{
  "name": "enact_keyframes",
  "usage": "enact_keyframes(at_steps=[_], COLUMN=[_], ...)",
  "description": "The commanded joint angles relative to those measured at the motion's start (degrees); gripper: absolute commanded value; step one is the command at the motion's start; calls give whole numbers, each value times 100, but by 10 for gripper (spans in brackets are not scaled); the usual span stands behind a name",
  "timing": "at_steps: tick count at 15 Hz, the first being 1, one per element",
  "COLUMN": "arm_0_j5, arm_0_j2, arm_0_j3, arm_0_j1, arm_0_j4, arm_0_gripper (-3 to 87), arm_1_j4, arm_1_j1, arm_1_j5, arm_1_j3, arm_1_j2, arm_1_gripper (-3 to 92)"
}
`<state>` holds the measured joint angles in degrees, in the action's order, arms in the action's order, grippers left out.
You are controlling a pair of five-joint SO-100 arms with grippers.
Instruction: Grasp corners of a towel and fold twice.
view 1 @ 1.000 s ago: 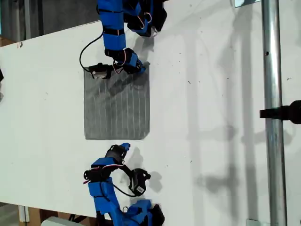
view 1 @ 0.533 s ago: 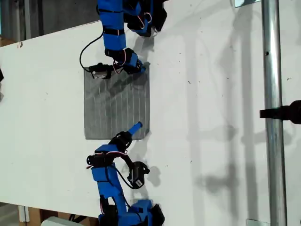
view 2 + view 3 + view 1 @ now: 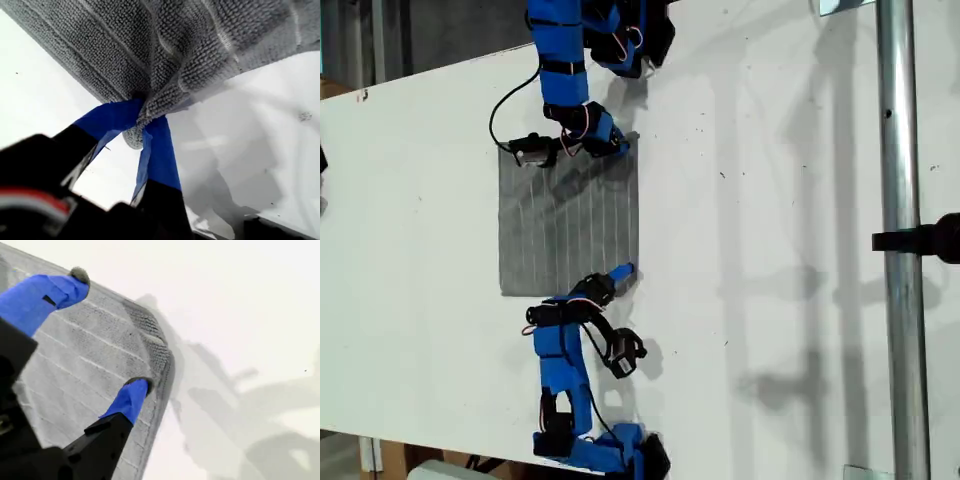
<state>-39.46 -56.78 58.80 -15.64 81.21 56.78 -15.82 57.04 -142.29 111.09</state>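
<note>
While my first claw (image 3: 145, 120) stays pinched shut on one corner of the towel (image 3: 570, 225), you can see what has changed. My second claw (image 3: 620, 272) has swung in from the bare table (image 3: 770, 200) beside the towel and now sits over the neighbouring corner (image 3: 632, 285), along the same towel edge. Its jaws stand wide apart and hold nothing. One tip rests on the cloth just inside the hem; the other seems to hover above it, though the angle is poor. The towel lies flat and unfolded, so I judge the first fold waits only on closing that claw.
</note>
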Motion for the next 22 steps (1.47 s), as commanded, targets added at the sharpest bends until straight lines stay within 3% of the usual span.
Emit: enact_keyframes(at_steps=[1, 6, 8, 9, 11, 16, 19, 22], arm_0_j5=[-53, -316, -598, -721, -747, -791, -791, -703], arm_0_j2=[123, 896, 1187, 1248, 1266, 853, 255, -404], arm_0_j3=[-290, -642, -967, -976, -940, -967, -940, -861], arm_0_j1=[-185, -387, -413, -457, -431, -149, 35, 536], arm_0_j4=[-79, -114, 229, 343, 519, 905, 1195, 1213], arm_0_gripper=[333, 278, 173, 62, -23, -28, -28, -30], arm_1_j4=[-79, -79, -79, -79, -70, 378, 958, 773], arm_1_j1=[97, 141, 158, 149, 141, 624, 1248, 2083], arm_1_j5=[79, 105, 105, 105, 105, 343, 861, 1494], arm_1_j3=[18, 9, 0, 0, 0, 193, 299, 422], arm_1_j2=[281, 316, 334, 334, 352, 940, 2285, 2672], arm_1_gripper=[-2, -2, -2, -2, -2, -2, -2, -2])
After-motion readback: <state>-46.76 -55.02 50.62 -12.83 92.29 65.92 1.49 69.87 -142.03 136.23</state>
